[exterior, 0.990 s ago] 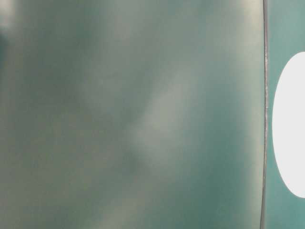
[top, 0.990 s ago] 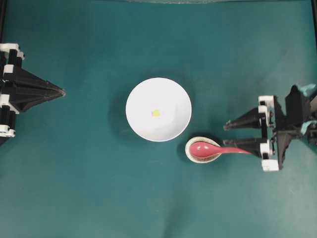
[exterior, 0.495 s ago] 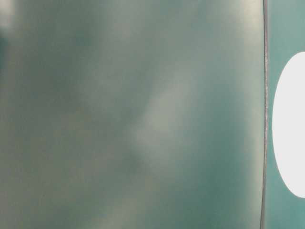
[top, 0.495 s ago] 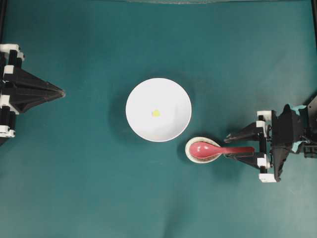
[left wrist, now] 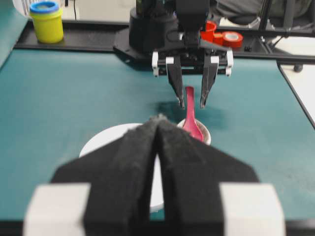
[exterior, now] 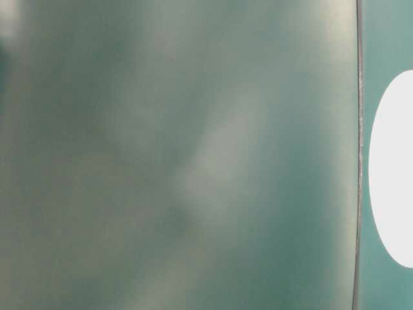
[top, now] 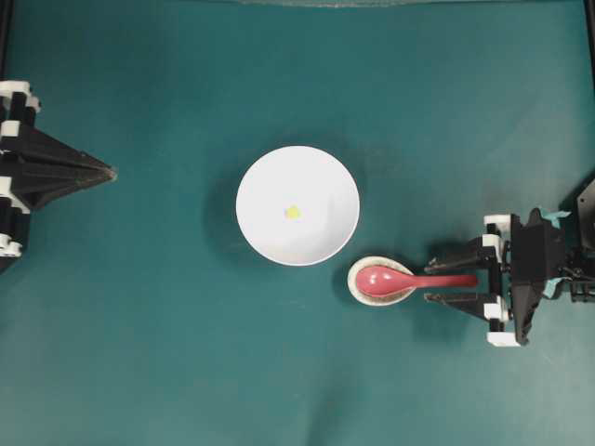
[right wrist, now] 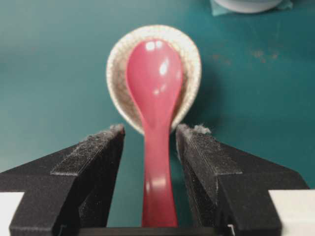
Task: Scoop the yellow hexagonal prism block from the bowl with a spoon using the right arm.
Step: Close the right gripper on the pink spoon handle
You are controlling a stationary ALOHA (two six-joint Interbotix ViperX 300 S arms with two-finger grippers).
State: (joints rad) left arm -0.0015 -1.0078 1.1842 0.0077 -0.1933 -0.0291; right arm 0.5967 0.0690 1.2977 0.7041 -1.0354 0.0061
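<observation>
**With the jaws astride the handle, the spoon pickup is the step in hand**

While the right arm's jaws stand spread, one finger (right wrist: 91,162) lies on each side of the spoon (right wrist: 156,108) handle, and the wrist view shows a gap on both sides: nothing is pinched yet. The right gripper (top: 444,279) sits low over the desk (top: 186,372), lined up along the handle. The spoon's scoop rests in the small speckled spoon rest (top: 363,290), which lies just beside the bowl (top: 297,205) without clearly touching it. The yellow hexagonal prism block (top: 293,212) lies alone near the bowl's middle.

The left gripper (top: 104,173) is parked well apart at the desk's far side, jaws pressed together.

Your next move, as I judge it: close squarely on the handle, then lift without tipping the rest. The glossy handle may slip or roll, so centre it first.
</observation>
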